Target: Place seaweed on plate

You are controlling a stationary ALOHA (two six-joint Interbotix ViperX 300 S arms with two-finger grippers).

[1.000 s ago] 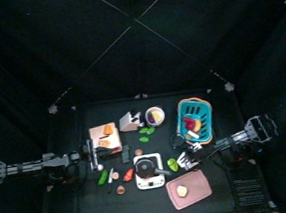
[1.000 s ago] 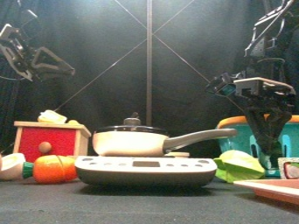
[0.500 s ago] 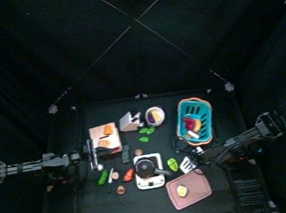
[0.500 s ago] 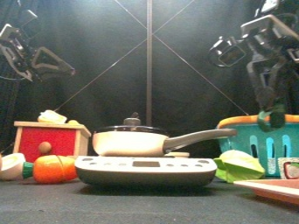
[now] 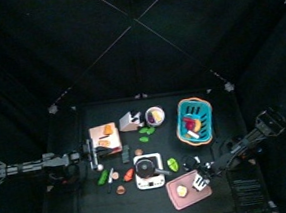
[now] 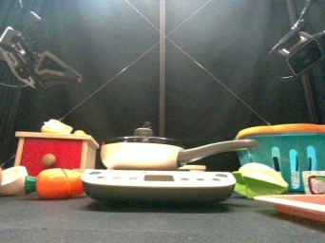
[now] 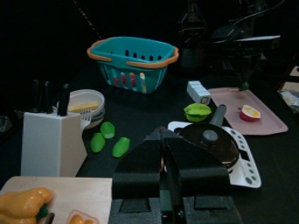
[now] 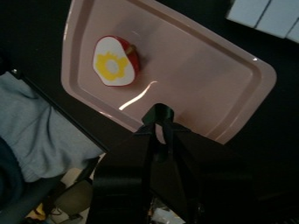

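Observation:
The pale pink square plate lies at the table's front right; its edge shows in the front view. A halved red fruit lies on it. My right gripper hangs over the plate's edge, shut on a thin dark green seaweed piece. In the top view it is at the plate's right side. My left gripper rests at the table's left edge, jaws together.
A white stove with a pan stands left of the plate. The blue basket is behind it. A green leafy piece, a knife block and a red box stand around.
My right arm has lifted away from the basket and swung to the front, over the plate, with the seaweed in its jaws. The left arm has not moved.

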